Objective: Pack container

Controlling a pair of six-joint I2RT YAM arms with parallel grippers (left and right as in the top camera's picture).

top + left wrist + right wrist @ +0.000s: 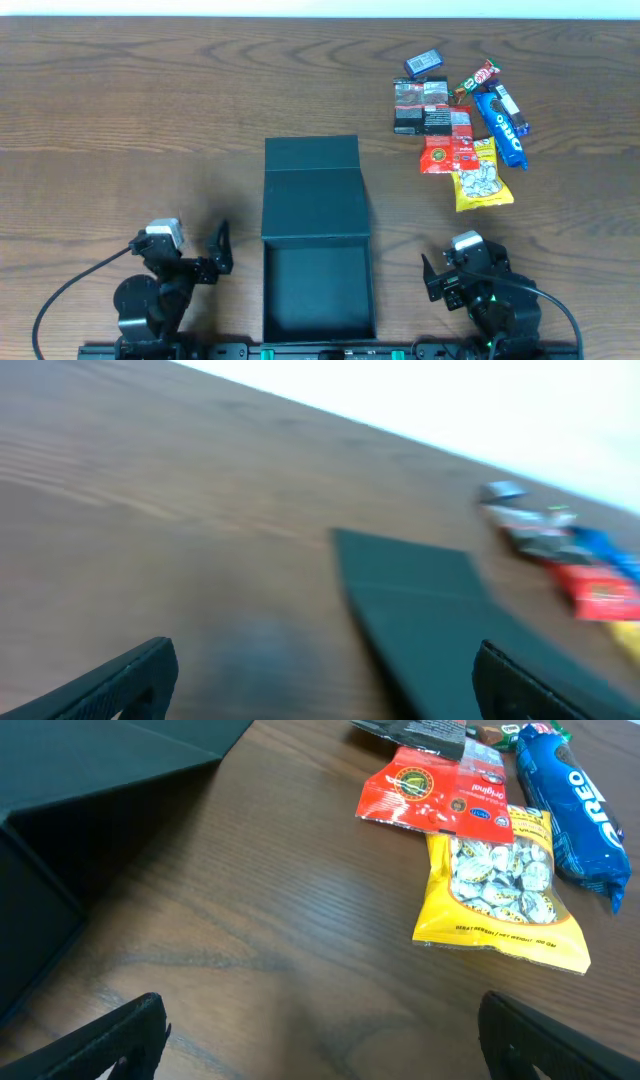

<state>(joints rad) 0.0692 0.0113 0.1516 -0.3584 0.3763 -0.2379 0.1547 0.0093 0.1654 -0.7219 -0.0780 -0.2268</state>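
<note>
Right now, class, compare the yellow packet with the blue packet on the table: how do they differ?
The yellow packet is a broad, flat pouch; the blue packet is long, narrow and rounded. The yellow packet shows pale pieces; the blue packet shows white lettering. The yellow packet lies nearer the robot than the blue packet. Both lie on the table, outside the box.

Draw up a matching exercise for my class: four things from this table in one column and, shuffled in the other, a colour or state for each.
Column A
1. container
2. Oreo pack
3. windowed snack bag
4. left gripper

Column B
a. yellow
b. fingers apart, holding nothing
c. blue
d. dark teal

Pairs: 1-d, 2-c, 3-a, 4-b
</note>
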